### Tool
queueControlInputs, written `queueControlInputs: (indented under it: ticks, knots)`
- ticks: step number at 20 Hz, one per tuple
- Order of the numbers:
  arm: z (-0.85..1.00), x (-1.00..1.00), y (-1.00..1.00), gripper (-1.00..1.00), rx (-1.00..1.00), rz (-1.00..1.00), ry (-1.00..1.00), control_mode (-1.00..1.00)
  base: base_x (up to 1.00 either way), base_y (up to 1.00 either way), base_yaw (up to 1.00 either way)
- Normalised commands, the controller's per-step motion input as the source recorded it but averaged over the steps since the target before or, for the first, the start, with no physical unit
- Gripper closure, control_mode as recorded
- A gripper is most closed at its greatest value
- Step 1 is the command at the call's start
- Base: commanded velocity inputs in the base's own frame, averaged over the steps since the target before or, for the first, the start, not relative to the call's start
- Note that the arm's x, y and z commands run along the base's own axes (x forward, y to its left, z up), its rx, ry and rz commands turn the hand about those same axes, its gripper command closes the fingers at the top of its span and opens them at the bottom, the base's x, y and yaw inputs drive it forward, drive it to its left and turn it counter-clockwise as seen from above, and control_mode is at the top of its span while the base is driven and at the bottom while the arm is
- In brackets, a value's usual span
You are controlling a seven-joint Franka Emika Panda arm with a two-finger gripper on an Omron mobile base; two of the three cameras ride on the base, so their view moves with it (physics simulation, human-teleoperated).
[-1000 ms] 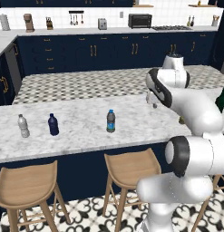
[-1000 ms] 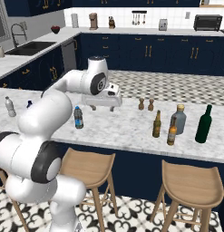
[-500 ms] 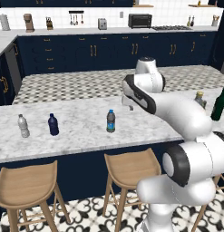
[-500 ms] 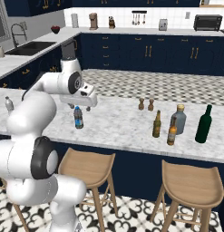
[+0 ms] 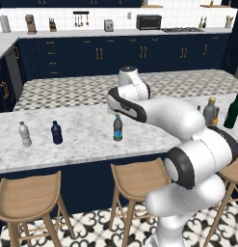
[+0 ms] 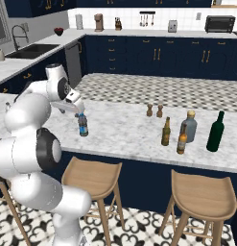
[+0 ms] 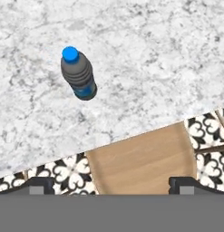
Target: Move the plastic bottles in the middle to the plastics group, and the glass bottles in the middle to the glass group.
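On the marble counter (image 5: 82,140), going left to right in the left base view, the pale whitish bottle (image 5: 25,133) and the dark navy bottle (image 5: 56,132) stand close together as the plastics group, upright. Next comes the blue-capped plastic bottle (image 5: 118,128), alone in the middle and well apart from both. Over the last second the arm has swung leftward from above the bare counter left of the right-hand bottles until the gripper (image 7: 111,183) hangs just above this bottle; its fingers stand spread wide with nothing between them, and the hand view looks down on the blue cap (image 7: 70,54), off to the upper left of centre. That suggests the glass sorting is finished and this bottle is the piece left to move. Further right, the two amber bottles (image 6: 166,131) (image 6: 182,142) stand beside the grey-blue stoppered bottle (image 6: 189,127), with the dark green wine bottle (image 6: 216,131) near them. What any bottle holds cannot be told; all are capped or stoppered.
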Motion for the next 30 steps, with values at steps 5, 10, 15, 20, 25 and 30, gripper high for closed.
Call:
queueControlInputs:
  ticks: [5,10,15,20,25,30]
  knots:
    - [-0.24,0.68,0.17,-1.00,0.00,-0.01,0.00,-1.00,0.00,0.00,0.00]
    - [-0.30,0.67,-0.05,-1.00,0.00,0.03,0.05,-1.00,0.00,0.00,0.00]
    - [-0.31,0.52,-0.06,-1.00,0.00,0.09,0.09,-1.00,0.00,0.00,0.00]
    - [-0.34,0.39,0.00,-1.00,0.00,0.12,0.04,-1.00,0.00,0.00,0.00]
    - [-0.30,0.46,0.00,-1.00,0.00,0.12,0.02,-1.00,0.00,0.00,0.00]
    - [-0.25,0.29,0.00,-1.00,0.00,0.12,0.00,-1.00,0.00,0.00,0.00]
